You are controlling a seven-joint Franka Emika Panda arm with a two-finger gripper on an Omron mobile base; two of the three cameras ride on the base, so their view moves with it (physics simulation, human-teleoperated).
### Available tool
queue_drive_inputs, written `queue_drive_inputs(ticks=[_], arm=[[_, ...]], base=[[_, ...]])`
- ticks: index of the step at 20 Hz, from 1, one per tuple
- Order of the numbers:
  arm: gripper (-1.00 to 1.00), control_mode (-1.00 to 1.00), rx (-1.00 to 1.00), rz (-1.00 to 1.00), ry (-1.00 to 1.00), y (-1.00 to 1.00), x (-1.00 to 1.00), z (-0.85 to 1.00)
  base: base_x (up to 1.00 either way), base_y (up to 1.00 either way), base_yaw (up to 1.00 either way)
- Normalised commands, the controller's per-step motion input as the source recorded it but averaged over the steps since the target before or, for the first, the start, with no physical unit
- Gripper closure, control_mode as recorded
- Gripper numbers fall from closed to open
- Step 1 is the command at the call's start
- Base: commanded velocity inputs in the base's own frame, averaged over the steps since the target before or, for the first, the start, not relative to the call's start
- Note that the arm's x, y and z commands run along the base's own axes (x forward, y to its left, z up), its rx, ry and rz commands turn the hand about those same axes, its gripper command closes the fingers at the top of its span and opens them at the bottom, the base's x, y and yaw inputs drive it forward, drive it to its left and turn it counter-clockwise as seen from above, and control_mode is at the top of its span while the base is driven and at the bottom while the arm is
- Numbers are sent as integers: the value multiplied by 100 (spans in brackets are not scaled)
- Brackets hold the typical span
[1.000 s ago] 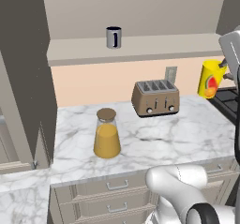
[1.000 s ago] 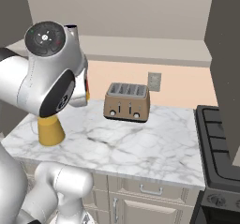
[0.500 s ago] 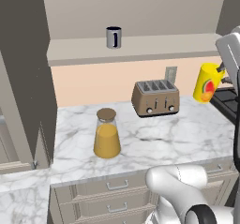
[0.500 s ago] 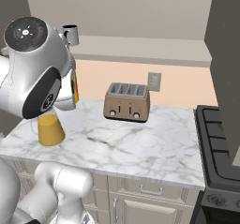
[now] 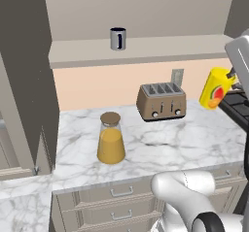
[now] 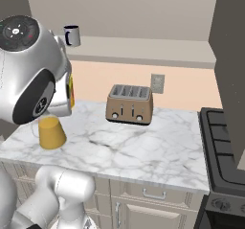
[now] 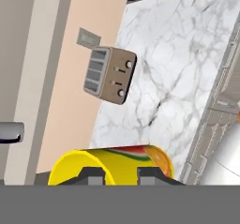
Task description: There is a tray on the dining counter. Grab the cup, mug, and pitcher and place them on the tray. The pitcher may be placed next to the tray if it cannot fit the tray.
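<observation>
The yellow cup (image 5: 214,89) with its fruit picture hangs tilted in the air at the right, above the worktop's right end. My gripper (image 5: 231,77) is shut on it. In the hand view the cup (image 7: 112,164) lies across the bottom between the fingertips (image 7: 93,176). A yellow sliver of the cup (image 6: 71,91) peeks from behind my arm. The light grey mug (image 5: 117,38) stands on the shelf above the backsplash, also the mug (image 6: 72,35). The pitcher (image 5: 111,139) of orange liquid stands on the marble worktop; the arm covers the top of the pitcher (image 6: 51,132). The tray and dining counter are out of view.
A brown four-slot toaster (image 5: 161,101) stands at the back of the worktop by a wall outlet (image 5: 177,75). A black stove (image 6: 225,151) borders the worktop on the right. Beige drawers (image 5: 121,202) run beneath it, and a tall cabinet (image 5: 24,80) rises at the left.
The gripper has carried the cup slightly left and down, and the arm's big joint has swung left in the right base view. Mug, pitcher and toaster have stayed put.
</observation>
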Motion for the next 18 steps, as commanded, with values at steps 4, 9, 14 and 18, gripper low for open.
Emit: queue_drive_inputs(ticks=[4, 9, 14, 18], arm=[[100, 100, 0, 0, 0, 0, 0, 0], [100, 100, 0, 0, 0, 0, 0, 0], [100, 100, 0, 0, 0, 0, 0, 0], [100, 100, 0, 0, 0, 0, 0, 0]], base=[[-28, 0, 0], [-49, -1, -1], [-62, -12, -11], [-41, -6, -29]])
